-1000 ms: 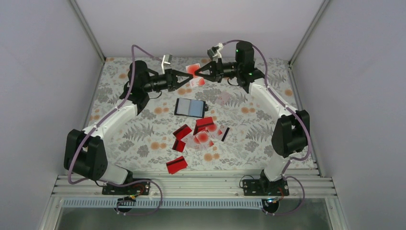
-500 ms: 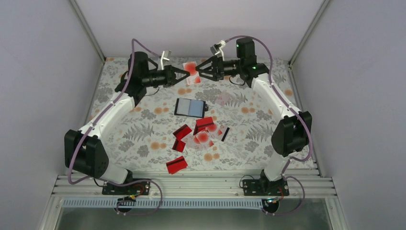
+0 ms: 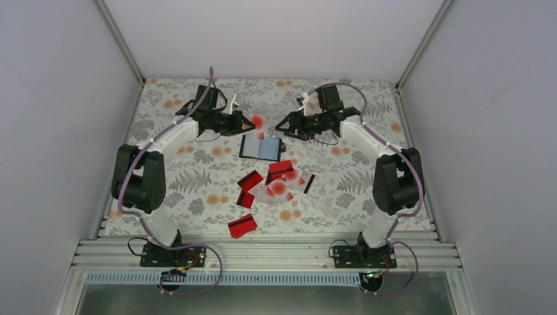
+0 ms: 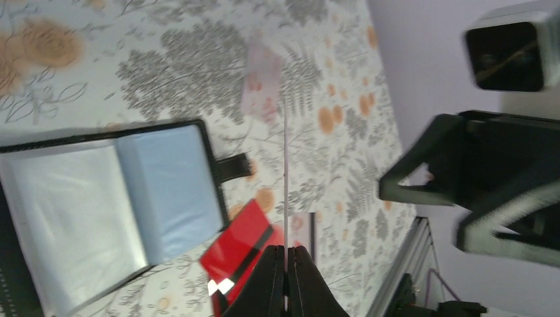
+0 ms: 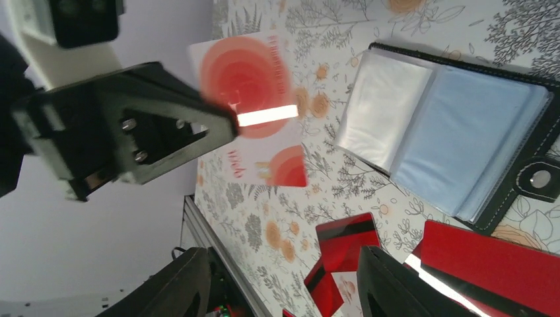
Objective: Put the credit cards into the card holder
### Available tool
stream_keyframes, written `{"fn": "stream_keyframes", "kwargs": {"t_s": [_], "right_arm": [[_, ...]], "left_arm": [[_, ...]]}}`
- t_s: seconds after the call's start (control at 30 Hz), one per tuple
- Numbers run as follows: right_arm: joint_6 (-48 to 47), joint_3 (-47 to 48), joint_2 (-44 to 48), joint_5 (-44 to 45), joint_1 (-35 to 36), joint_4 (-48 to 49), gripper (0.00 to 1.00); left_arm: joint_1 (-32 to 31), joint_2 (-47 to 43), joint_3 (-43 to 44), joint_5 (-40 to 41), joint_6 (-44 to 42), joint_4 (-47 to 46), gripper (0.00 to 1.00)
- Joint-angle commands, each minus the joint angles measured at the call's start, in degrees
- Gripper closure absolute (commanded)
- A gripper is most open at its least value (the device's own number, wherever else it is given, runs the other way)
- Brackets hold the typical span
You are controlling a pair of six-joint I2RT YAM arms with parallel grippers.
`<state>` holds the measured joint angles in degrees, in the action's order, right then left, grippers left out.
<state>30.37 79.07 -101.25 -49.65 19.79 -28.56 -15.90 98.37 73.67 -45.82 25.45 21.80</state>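
The left gripper (image 4: 285, 256) was clamped on a single whitish card (image 5: 254, 109) marked with red discs. It was pinched at one edge, so most of the card stood free, and from the left wrist we saw it edge-on as a thin line. The right gripper (image 5: 282, 259) faced it with fingers spread wide and nothing between them. Just nearer the arm bases, the card holder (image 3: 261, 147) lay open on the surface (image 3: 184, 177) with its clear pockets up. The other credit cards (image 3: 279, 184) lay in a loose heap nearer still, with one red card (image 3: 242, 226) apart from them. A pale card (image 4: 261, 78) lay to the right of the holder. We judged the cards light, thin, stiff and glossy, so apt to swivel or slip in a pinch. The best hold seemed to be across the flat faces near one edge, leaving the opposite edge free to enter a pocket.
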Motion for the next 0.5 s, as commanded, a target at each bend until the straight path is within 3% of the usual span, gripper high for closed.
{"fn": "stream_keyframes", "kwargs": {"t_s": [0.0, 0.47], "right_arm": [[-2.2, -0.8, -2.7, 2.2, 2.0, 2.2, 0.44], [-4.8, 3.8, -14.6, 9.3, 5.3, 0.6, 0.45]], "left_arm": [[0.4, 4.0, 0.1, 1.0, -3.1, -0.1, 0.98], [0.5, 14.0, 4.5, 3.8, -8.2, 1.4, 0.98]]}}
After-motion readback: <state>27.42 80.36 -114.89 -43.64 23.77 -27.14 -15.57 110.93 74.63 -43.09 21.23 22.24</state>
